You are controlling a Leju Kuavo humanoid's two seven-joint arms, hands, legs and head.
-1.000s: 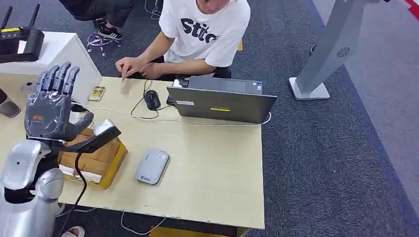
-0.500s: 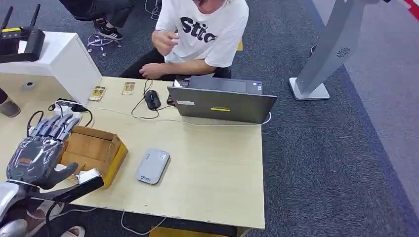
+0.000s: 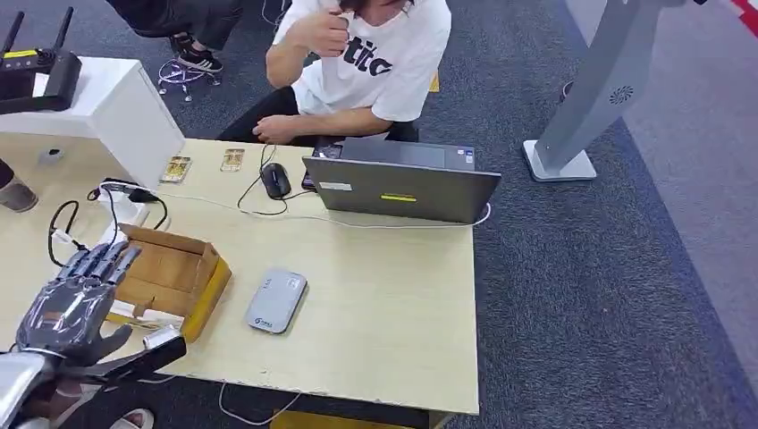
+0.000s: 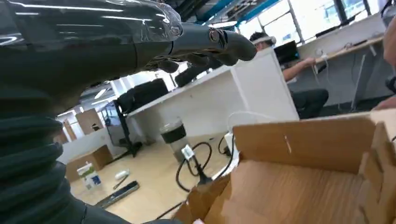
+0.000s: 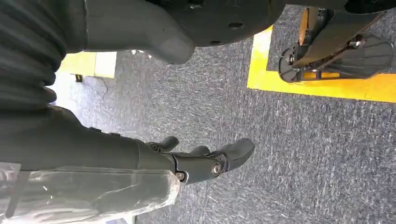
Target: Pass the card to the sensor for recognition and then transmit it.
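Observation:
Two small cards lie on the far side of the table, one (image 3: 177, 168) beside the white cabinet and one (image 3: 233, 160) near the mouse. The grey card sensor (image 3: 276, 301) lies flat in the middle of the table. My left hand (image 3: 73, 302) hovers low at the table's near left, over the left edge of the open cardboard box (image 3: 172, 275), fingers stretched out and holding nothing. In the left wrist view the left hand (image 4: 140, 42) reaches above the box (image 4: 303, 158). My right hand (image 5: 187, 163) hangs over the carpet, fingers loosely apart and empty.
A person (image 3: 375, 54) sits behind the table with one hand raised to the head. A laptop (image 3: 402, 183), a mouse (image 3: 274, 180) and cables lie on the far side. A white cabinet (image 3: 107, 103) stands at the far left. A grey stand (image 3: 590, 98) is on the carpet.
My left hand has dropped from a raised position down to the near left by the cardboard box. The person laid a second card by the mouse and lifted that hand to the head.

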